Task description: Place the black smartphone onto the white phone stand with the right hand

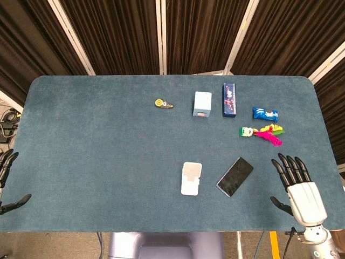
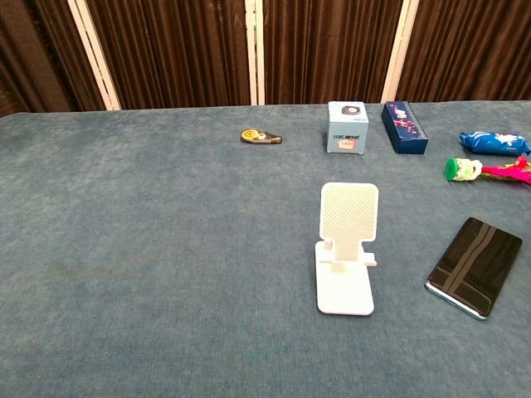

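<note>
Right hand (image 1: pixel 299 189) at the near right corner of the counter (image 1: pixel 97 151), fingers spread wide and holding nothing, palm down; it lies just right of the phone (image 1: pixel 235 176) without touching it. Phone flat on the counter, screen up, set at a slant, close beside the stand (image 1: pixel 191 178) on the stand's right. Stand upright on its base with its perforated backrest (image 2: pixel 349 211) bare. Left hand (image 1: pixel 7 178) at the near left edge, only dark fingertips showing, apparently spread and holding nothing. Far side of the counter: yellow-and-black tape dispenser (image 1: pixel 163 103), pale blue box (image 1: pixel 202 103), dark blue box (image 1: pixel 229 99), blue packet (image 1: pixel 264 113), and a feathered toy (image 1: pixel 262 133) of green, yellow and pink
</note>
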You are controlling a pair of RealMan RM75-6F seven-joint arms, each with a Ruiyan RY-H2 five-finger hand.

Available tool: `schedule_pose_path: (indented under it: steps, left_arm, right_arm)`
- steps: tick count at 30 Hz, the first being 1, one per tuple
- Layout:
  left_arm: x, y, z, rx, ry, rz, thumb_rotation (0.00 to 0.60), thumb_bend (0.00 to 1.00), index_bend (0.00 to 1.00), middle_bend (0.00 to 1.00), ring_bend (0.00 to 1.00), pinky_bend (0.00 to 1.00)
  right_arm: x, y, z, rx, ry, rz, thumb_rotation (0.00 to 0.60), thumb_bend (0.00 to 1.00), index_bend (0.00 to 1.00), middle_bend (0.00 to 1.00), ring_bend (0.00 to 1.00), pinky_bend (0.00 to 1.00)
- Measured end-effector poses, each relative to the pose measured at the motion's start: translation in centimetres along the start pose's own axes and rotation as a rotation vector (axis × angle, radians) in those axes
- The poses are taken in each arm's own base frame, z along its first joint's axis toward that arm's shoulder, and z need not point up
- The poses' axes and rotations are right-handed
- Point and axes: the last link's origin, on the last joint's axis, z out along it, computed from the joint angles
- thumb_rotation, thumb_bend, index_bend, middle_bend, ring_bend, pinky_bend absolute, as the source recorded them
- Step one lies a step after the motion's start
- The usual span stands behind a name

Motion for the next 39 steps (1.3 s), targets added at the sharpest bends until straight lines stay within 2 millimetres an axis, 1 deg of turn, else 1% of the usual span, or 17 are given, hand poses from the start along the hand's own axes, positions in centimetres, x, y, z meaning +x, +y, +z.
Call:
schedule_pose_path:
  steps: [10,14,17,20,22,27,30,33,39]
  left_arm:
    - [-0.1,0.1,0.2,-0.001,-0.005,0.003,0.6,0.0,0.0,0.0,0.0,0.0]
    - [-0.3,0.1,0.3,0.0,-0.007,0.011,0.6,0.0,0.0,0.0,0.0,0.0]
    - [-0.6,0.2,0.5,0.0,-0.019,0.02,0.6,0.0,0.0,0.0,0.0,0.0]
    - [-1.0,0.3,0.8,0.009,-0.028,0.031,0.6,0.0,0.0,0.0,0.0,0.0]
    - [-1.2,0.2,1.1,0.018,-0.032,0.036,0.6,0.0,0.0,0.0,0.0,0.0]
    - [-1.7,0.1,1.7,0.035,-0.039,0.048,0.6,0.0,0.0,0.0,0.0,0.0]
    - [-2.0,0.0,2.0,0.049,-0.049,0.057,0.6,0.0,0.0,0.0,0.0,0.0]
    - [-2.3,-0.3,2.3,0.063,-0.059,0.064,0.6,0.0,0.0,0.0,0.0,0.0]
    - [-3.1,-0.5,3.0,0.083,-0.082,0.083,0.6,0.0,0.0,0.0,0.0,0.0]
  right_arm:
    - [-0.6,0.0,0.0,0.012,-0.042,-0.002,0.6,0.0,0.0,0.0,0.0,0.0]
    - [-1.4,0.1,0.4,0.04,-0.11,0.008,0.6,0.0,0.0,0.0,0.0,0.0]
    - [-2.2,0.4,1.2,0.087,-0.184,-0.01,0.6,0.0,0.0,0.0,0.0,0.0]
    - [-3.2,0.7,2.5,0.157,-0.269,-0.053,0.6,0.0,0.0,0.0,0.0,0.0]
    - [-3.9,0.9,3.8,0.225,-0.325,-0.102,0.6,0.0,0.01,0.0,0.0,0.0]
    - [-5.8,1.4,6.8,0.393,-0.401,-0.245,0.6,0.0,0.01,0.0,0.0,0.0]
    - [-7.2,1.5,7.8,0.467,-0.436,-0.301,0.6,0.0,0.01,0.0,0.0,0.0]
    - [-8.5,1.1,8.8,0.535,-0.461,-0.334,0.6,0.0,0.01,0.01,0.0,0.0]
    - [-9.9,0.5,10.7,0.624,-0.492,-0.394,0.6,0.0,0.01,0.01,0.0,0.0]
